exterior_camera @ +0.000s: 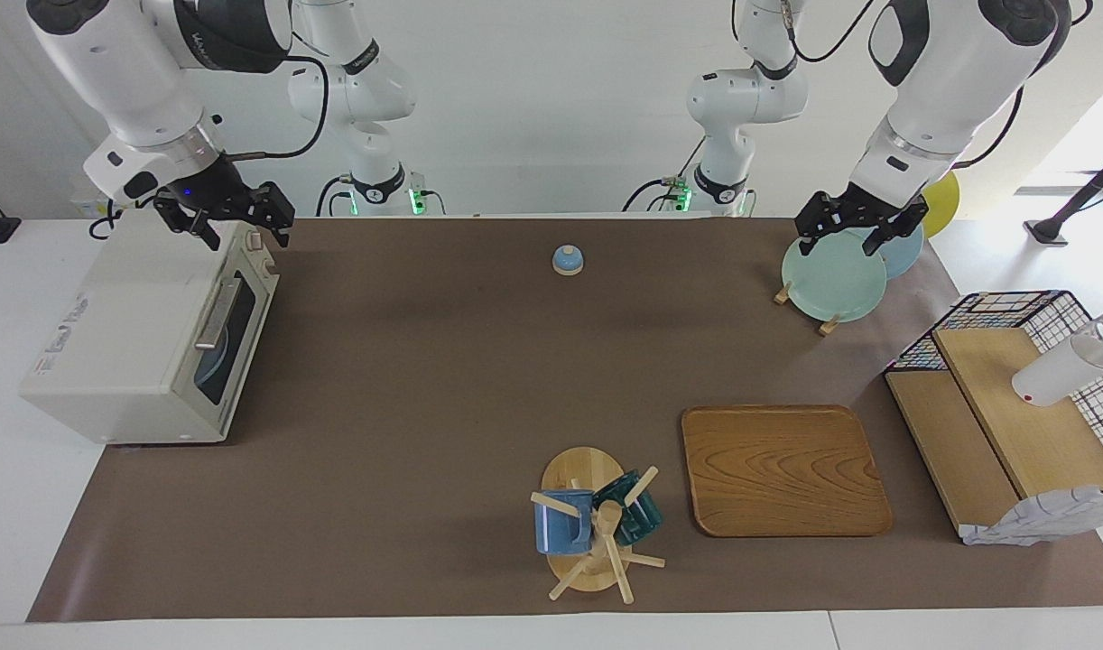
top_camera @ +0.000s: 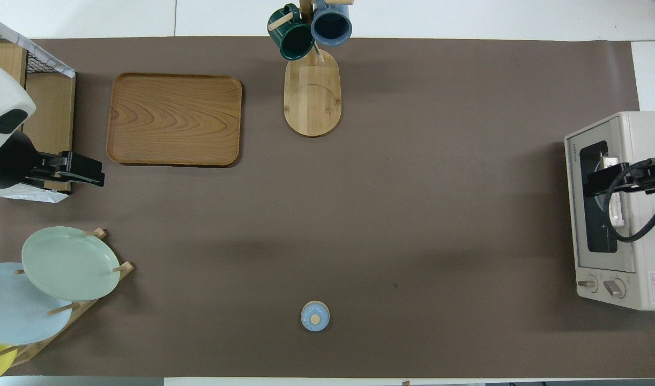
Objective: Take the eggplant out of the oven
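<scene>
The right gripper (exterior_camera: 237,225), jaws apart, hangs over the boxy cream-white toaster oven (exterior_camera: 145,334) at the facing view's left edge, its dark glass door shut. The eggplant is not visible. The left gripper (exterior_camera: 860,230), fingers spread, hovers over the pale green plate (exterior_camera: 831,280), upper right.

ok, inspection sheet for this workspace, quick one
Surface: brown mat on a white table.
Job's things: oven at the right arm's end, door shut; eggplant not visible.
Clutter: wooden tray, mug tree, plate rack, blue bell, wire shelf.
Grippers: right hand open above the oven; left hand open over the plates.
Cables: black cable on the right arm.
Surroundings: white wall.
</scene>
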